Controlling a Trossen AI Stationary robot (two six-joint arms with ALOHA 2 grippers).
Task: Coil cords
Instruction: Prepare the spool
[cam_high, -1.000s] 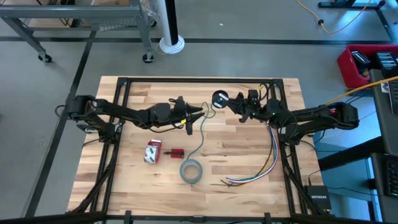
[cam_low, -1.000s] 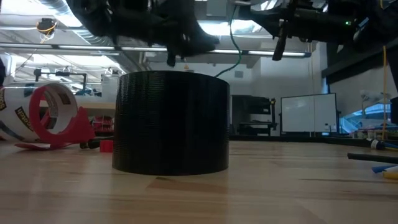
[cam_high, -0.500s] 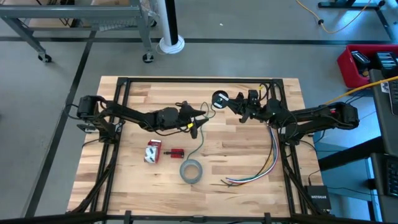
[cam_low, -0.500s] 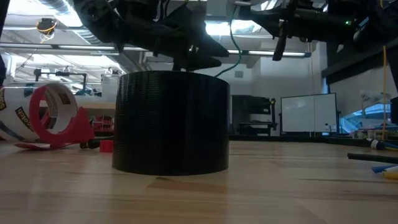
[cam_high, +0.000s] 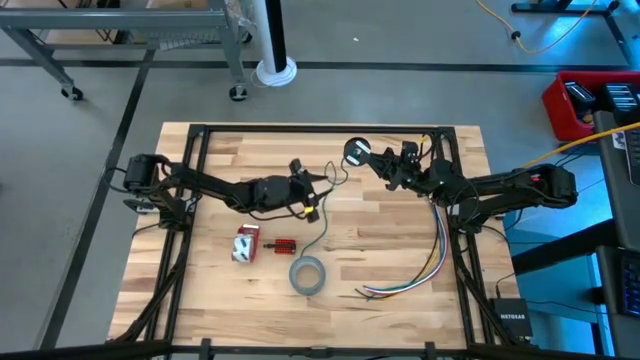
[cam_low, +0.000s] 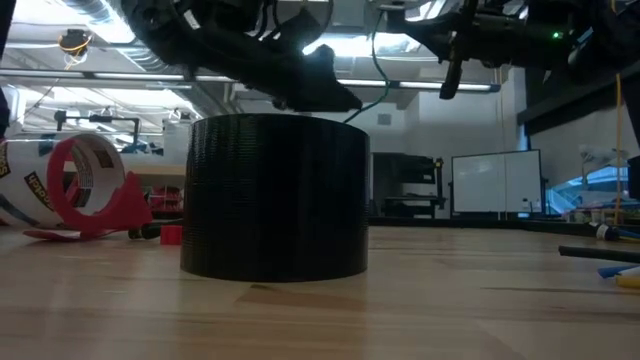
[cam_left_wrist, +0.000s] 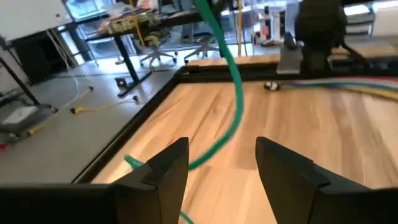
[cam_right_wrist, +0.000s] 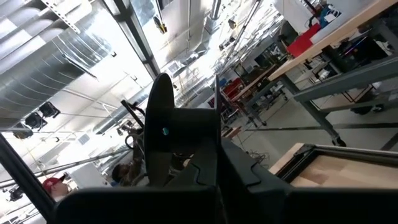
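A thin green cord (cam_high: 325, 222) runs from a small round dark bundle (cam_high: 355, 152) at the far middle down across the table toward the tape roll. My right gripper (cam_high: 368, 158) is shut on the bundle above the table. My left gripper (cam_high: 318, 195) is open beside the cord's upper stretch. In the left wrist view the cord (cam_left_wrist: 237, 102) crosses just ahead of the gap between my open fingers (cam_left_wrist: 221, 168). I see no touch there. In the low view the cord (cam_low: 375, 60) hangs from the right gripper. My right gripper pinches the round dark bundle (cam_right_wrist: 177, 127) between its two fingers, coming from the table's right side and slanting up. The bundle stands out past the fingertips, lifted clear of the table. The cord hangs slack below it.
A grey ring-shaped tape roll (cam_high: 307, 275) lies in the near middle and fills the low view (cam_low: 275, 195). A red-and-white tape dispenser (cam_high: 245, 243) and a small red part (cam_high: 285, 245) lie to its left. A bunch of multicoloured wires (cam_high: 432, 255) lies at the right.
My left gripper has gone down a little beside the cord and has turned about its wrist. My right gripper has carried the bundle slightly toward the far edge.
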